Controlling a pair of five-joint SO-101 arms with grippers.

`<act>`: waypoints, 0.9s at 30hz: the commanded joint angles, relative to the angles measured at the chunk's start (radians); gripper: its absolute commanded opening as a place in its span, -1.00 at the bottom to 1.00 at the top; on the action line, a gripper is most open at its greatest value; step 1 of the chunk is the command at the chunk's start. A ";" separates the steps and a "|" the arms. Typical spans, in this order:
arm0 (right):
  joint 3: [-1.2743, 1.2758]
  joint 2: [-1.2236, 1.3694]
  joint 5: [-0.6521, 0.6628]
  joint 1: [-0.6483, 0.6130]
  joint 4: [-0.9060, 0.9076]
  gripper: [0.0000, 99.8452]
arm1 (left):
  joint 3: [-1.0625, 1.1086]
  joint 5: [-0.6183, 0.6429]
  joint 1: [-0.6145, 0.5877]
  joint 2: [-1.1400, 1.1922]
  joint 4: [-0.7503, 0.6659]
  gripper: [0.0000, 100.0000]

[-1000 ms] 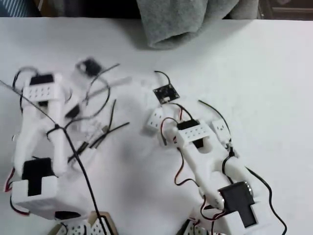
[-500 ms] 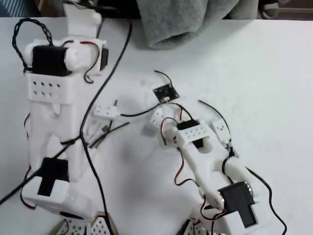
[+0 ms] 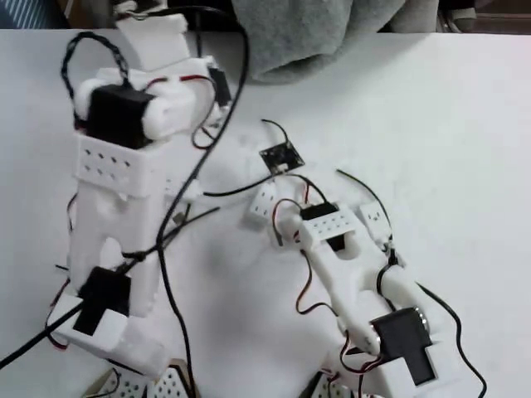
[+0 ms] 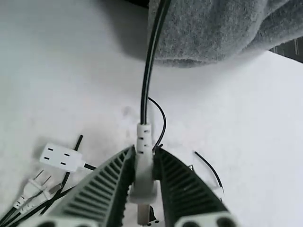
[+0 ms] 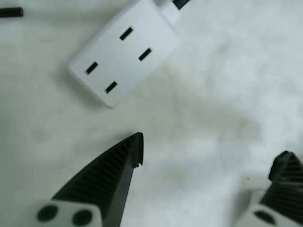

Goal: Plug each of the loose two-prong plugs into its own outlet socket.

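I hold the plug (image 4: 143, 137) pinched in the left gripper (image 4: 143, 152) above the table's (image 3: 465, 124) far edge, the right gripper (image 5: 208, 156) gaping wide over a socket (image 5: 123, 56) mid-table, and I fear the trailing cord (image 4: 150, 56) may snag the arm (image 3: 116, 191) and twist the plug askew.

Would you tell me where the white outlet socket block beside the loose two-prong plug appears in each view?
High view: the white outlet socket block sits left of centre, against the left arm.
Left wrist view: on the table beside the loose white two-prong plug.
Right wrist view: not in it; a different socket lies there.
Shared landmark: the grey cloth at the table's far edge.
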 commanded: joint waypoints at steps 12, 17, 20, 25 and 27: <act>-0.005 -0.039 0.012 0.001 -0.015 -0.18 | -0.028 0.239 0.119 -0.288 0.060 -0.95; -0.005 -0.039 0.012 0.001 -0.015 -0.18 | 0.209 0.239 0.062 -0.443 0.032 -0.95; -0.005 -0.039 0.012 0.001 -0.015 -0.18 | 0.463 0.239 0.039 -0.507 -0.066 -0.95; -0.005 -0.039 0.012 0.001 -0.015 -0.18 | 0.921 0.241 0.030 -0.676 -0.439 -0.95; -0.005 -0.039 0.012 0.001 -0.015 -0.18 | 1.112 0.265 0.030 -0.766 -0.624 -0.95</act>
